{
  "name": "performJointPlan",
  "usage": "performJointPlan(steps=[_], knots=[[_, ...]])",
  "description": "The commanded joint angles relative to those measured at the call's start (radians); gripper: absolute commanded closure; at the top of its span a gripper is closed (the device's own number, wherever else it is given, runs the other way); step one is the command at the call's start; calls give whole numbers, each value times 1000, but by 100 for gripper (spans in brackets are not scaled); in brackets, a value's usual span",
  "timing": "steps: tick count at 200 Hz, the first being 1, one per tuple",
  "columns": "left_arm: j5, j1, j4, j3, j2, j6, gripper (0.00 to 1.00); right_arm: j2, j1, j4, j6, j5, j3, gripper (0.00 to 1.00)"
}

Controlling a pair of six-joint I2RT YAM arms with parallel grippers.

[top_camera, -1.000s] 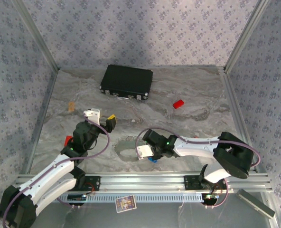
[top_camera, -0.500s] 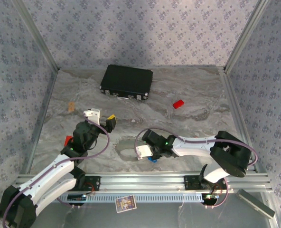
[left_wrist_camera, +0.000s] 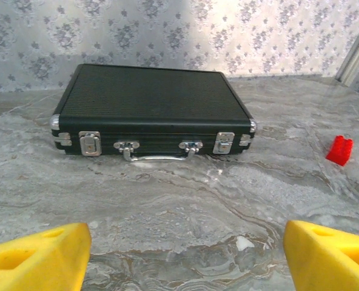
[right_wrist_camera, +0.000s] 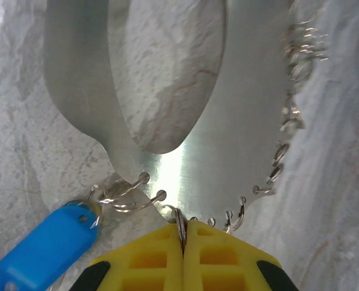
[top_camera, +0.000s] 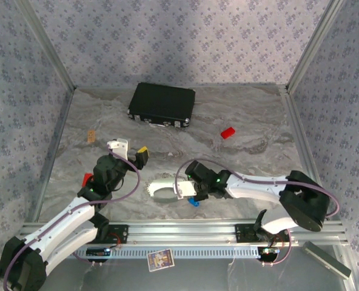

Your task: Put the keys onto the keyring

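Note:
My right gripper (right_wrist_camera: 184, 229) is shut on a thin silver keyring (right_wrist_camera: 179, 221) at the edge of a shiny curved metal plate (right_wrist_camera: 228, 121). Several more wire rings hang in small holes along that plate's rim. The blue-headed key (right_wrist_camera: 43, 251) lies at the lower left, hooked to rings beside the held one; its blade is hidden. From above, the right gripper (top_camera: 181, 192) sits between the plate (top_camera: 158, 188) and the blue key (top_camera: 193, 202). My left gripper (top_camera: 131, 151) hovers open over bare table, its yellow fingers (left_wrist_camera: 37, 254) wide apart.
A black case (top_camera: 162, 104) lies at the back; the left wrist view has this case (left_wrist_camera: 152, 106) straight ahead. A red block (top_camera: 228, 133) sits to the right. Something small and red (top_camera: 87, 179) shows beside the left arm. Metal rails run along the near edge.
The right gripper has closed onto the ring. The metal plate now shows bright and tilted up to its left. The left arm has stayed put.

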Motion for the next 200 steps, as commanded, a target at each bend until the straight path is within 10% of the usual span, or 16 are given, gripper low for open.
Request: performJointPlan(steps=[1, 200], knots=[[102, 6, -1, 22, 5, 57, 21, -69, -34, -12, 58, -98, 18, 100], [627, -213, -49, 191, 305, 569, 64, -182, -176, -41, 15, -337, 174, 100]])
